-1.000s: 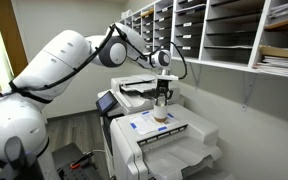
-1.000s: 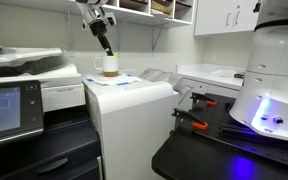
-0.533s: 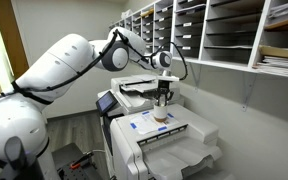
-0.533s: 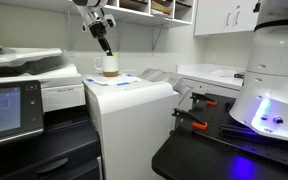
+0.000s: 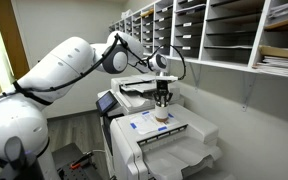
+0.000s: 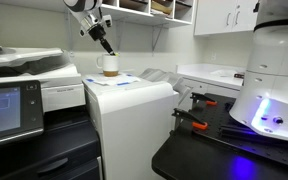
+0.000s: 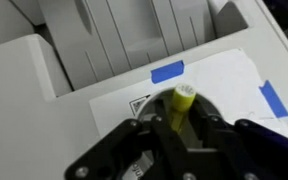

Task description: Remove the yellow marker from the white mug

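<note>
With the yellow marker (image 7: 182,98) between its two dark fingers (image 7: 160,120), the gripper (image 7: 181,120) is closing on the pen's upper part, with the yellow tip standing out beyond the fingers in the wrist view. In both exterior views the gripper (image 6: 107,46) hangs directly above the white mug (image 6: 109,65), close to its rim. From where one stands, only the marker's yellow end shows at the rim, so it cannot be told how deep its lower end sits in the mug.

The step in hand appears to be the grasp. After it, the pull should run straight up along the marker's own axis, without sideways drift, until the whole length is plainly above the rim. A slanted pull could lever the pen against the rim and tip or drag so light a mug. The grip should hold firm, since a slim, smooth barrel may slide between the pads.

The white mug sits upright on the flat top of the printer (image 6: 124,110), on a paper sheet (image 7: 229,85) fixed with blue tape (image 7: 167,72). Its interior is partly visible in the wrist view. The wall pigeonholes (image 5: 204,30) hold flat stacks, seemingly paper.
</note>
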{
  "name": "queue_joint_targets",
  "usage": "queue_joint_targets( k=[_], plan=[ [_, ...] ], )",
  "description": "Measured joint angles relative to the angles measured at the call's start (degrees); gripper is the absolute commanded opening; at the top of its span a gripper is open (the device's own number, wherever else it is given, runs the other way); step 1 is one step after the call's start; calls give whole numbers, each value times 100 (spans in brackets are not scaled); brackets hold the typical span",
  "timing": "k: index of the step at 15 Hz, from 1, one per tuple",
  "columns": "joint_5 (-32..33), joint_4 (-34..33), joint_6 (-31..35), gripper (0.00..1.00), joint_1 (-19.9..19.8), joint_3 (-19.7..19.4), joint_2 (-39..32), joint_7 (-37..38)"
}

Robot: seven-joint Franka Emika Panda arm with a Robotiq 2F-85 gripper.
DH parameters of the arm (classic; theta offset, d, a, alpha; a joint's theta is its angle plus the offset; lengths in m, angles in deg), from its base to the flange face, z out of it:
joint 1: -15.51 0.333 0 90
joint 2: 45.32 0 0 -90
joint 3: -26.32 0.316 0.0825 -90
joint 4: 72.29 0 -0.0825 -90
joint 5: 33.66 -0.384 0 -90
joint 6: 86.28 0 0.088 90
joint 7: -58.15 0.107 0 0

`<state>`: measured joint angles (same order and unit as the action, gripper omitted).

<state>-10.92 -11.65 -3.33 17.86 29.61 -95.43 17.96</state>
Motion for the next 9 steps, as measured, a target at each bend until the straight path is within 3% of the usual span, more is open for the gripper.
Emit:
queue_joint_targets(
  k=[2, 9],
  plan=[
    [153, -8, 0, 5, 81, 0, -11, -28],
    [37, -40, 55, 5, 95, 94, 464, -31]
  ],
)
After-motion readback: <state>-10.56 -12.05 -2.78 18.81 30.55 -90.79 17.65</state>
